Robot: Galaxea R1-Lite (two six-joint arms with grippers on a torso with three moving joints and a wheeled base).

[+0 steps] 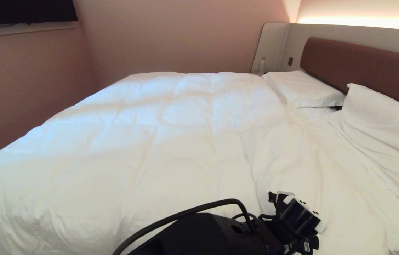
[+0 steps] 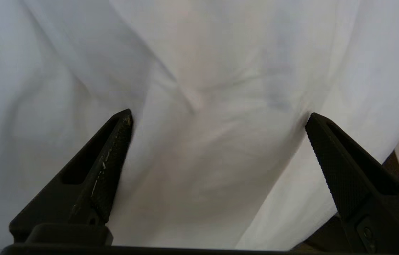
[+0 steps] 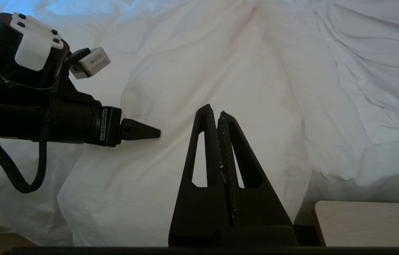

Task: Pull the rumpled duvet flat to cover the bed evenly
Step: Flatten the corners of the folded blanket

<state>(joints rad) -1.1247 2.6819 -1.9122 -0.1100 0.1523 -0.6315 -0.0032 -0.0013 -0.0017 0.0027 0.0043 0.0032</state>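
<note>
Puffy white quilted duvet (image 1: 157,141) spread over most of the low double bed with brown padded headboard (image 1: 365,67), wrinkled near two white pillows (image 1: 302,88). Left pincer (image 2: 218,118) spread wide, released, against duvet cloth. Right pincer (image 3: 217,111) clenched empty above duvet.

Two white pillows are lying at the head end: one (image 1: 302,88) is resting flat toward the far corner, the other (image 1: 383,113) is leaning nearer the right edge. A small bottle (image 1: 262,65) is standing on a ledge by the far corner. A dark screen (image 1: 22,12) is hanging on the left wall. A pale wooden surface (image 3: 369,223) is showing in the right wrist view.
</note>
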